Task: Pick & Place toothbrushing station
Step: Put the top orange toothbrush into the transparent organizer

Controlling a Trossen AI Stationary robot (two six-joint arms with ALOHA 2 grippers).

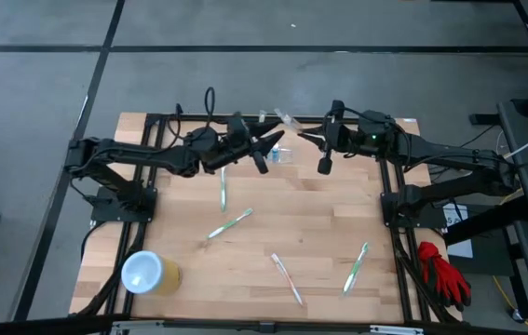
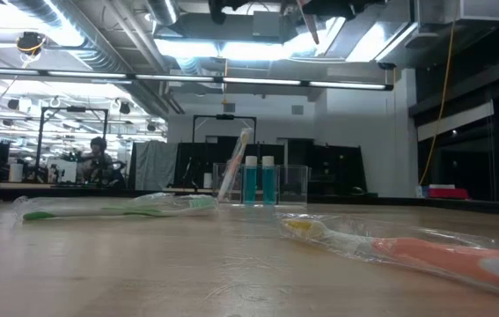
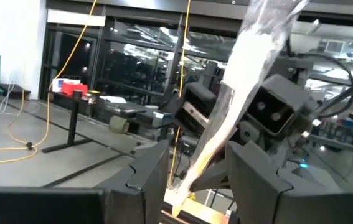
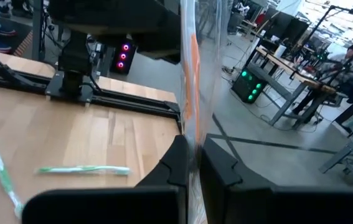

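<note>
My right gripper (image 1: 303,136), raised over the table's (image 1: 319,223) far edge, pinches a wrapped toothbrush (image 1: 289,119). My left gripper (image 1: 276,146) hangs partly open beside it, holding nothing.

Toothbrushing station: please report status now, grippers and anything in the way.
Right gripper shut on wrapped toothbrush, raised at far edge. Left gripper open, facing it. Toothbrushing station on table, one brush inside. Four wrapped brushes lying loose.

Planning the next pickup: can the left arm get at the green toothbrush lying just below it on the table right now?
Probably yes. The left gripper is open and empty, and the green toothbrush lies alone on bare wood, nothing over it.
</note>
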